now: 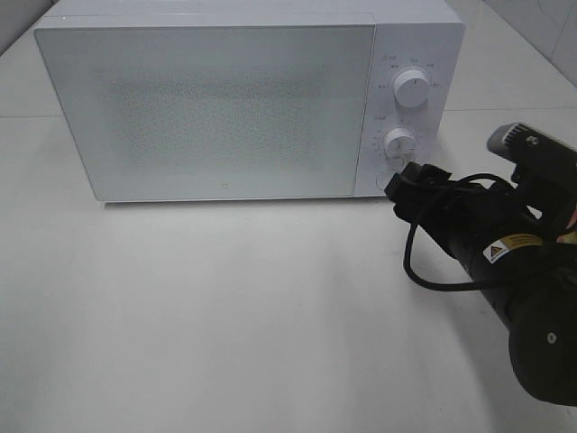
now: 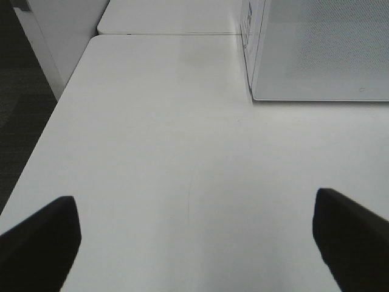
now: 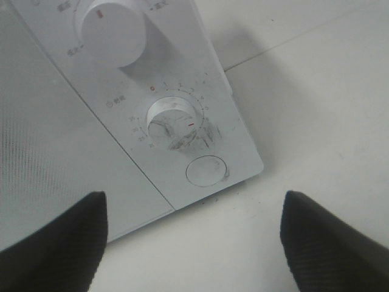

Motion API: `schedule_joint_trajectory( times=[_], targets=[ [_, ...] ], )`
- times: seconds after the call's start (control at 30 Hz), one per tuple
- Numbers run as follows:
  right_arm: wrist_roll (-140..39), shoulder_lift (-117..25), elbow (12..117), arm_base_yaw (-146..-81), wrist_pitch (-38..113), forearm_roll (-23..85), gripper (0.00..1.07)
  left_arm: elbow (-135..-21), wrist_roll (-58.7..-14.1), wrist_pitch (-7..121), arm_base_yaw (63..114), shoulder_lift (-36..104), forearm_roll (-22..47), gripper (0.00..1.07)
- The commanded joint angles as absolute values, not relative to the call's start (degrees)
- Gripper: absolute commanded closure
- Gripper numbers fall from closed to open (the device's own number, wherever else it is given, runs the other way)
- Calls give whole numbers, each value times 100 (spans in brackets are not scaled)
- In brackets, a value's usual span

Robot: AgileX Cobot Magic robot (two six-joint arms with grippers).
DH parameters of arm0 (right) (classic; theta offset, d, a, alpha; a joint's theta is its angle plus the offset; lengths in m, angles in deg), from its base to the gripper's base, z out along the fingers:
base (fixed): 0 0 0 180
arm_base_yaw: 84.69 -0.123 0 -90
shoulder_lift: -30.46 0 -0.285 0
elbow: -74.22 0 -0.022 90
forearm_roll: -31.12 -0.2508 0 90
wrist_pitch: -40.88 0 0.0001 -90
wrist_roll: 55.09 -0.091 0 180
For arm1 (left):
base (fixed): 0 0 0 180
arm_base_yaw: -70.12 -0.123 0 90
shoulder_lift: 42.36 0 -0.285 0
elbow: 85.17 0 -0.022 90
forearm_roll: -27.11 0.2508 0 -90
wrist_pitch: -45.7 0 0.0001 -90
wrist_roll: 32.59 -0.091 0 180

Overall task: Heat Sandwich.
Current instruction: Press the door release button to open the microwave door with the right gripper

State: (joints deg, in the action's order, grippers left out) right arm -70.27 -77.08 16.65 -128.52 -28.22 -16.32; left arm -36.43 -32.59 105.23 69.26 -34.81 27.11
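Right end effector (image 3: pixel 193 207) is spread wide near the microwave (image 1: pixel 216 108) button (image 3: pixel 205 170), at 4 o'clock of the door (image 1: pixel 207 113). Left end effector (image 2: pixel 194 198) is spread wide over the worktop (image 2: pixel 182 152).

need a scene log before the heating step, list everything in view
microwave: one, white, door shut, at the back of the table
upper knob: one, white, top of the microwave's panel
lower knob: one, white, scuffed, below the upper knob
button: one, white, round, under the lower knob
table: white, under everything
sandwich: none in view
cable: one, black, looped on the right arm
right arm: one, black, in front of the panel
right jaws: two, black, open, facing the lower knob and button
left jaws: two, black, open, over bare table
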Motion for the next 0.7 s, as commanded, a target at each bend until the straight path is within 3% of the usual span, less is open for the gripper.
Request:
schedule_joint_trajectory(
  times=[0.03, 0.27, 0.43, 0.57, 0.6, 0.63, 0.67, 0.7],
  targets=[
    [-8923, -7691, 1717, -12858, -2776, -1620, 31, -3631, -3259, 10500, 6903, -3635, 2711, 9],
    [-11032, -7691, 1717, -12858, -2449, -1597, 35, -3631, -3259, 10500, 6903, -3635, 2711, 9],
    [-12516, -7691, 1717, -12858, -2381, -1563, 49, -3631, -3259, 10500, 6903, -3635, 2711, 9],
    [-13427, -7691, 1717, -12858, -2404, -1563, 77, -3631, -3259, 10500, 6903, -3635, 2711, 9],
    [-13427, -7691, 1717, -12858, -2404, -1563, 77, -3631, -3259, 10500, 6903, -3635, 2711, 9],
    [-13478, -7691, 1717, -12858, -2404, -1557, 86, -3631, -3259, 10500, 6903, -3635, 2711, 9],
    [-13473, -7691, 1717, -12858, -2404, -1557, 103, -3631, -3259, 10500, 6903, -3635, 2711, 9],
    [-13473, -7691, 1717, -12858, -2398, -1546, 107, -3631, -3259, 10500, 6903, -3635, 2711, 9]
  ],
)
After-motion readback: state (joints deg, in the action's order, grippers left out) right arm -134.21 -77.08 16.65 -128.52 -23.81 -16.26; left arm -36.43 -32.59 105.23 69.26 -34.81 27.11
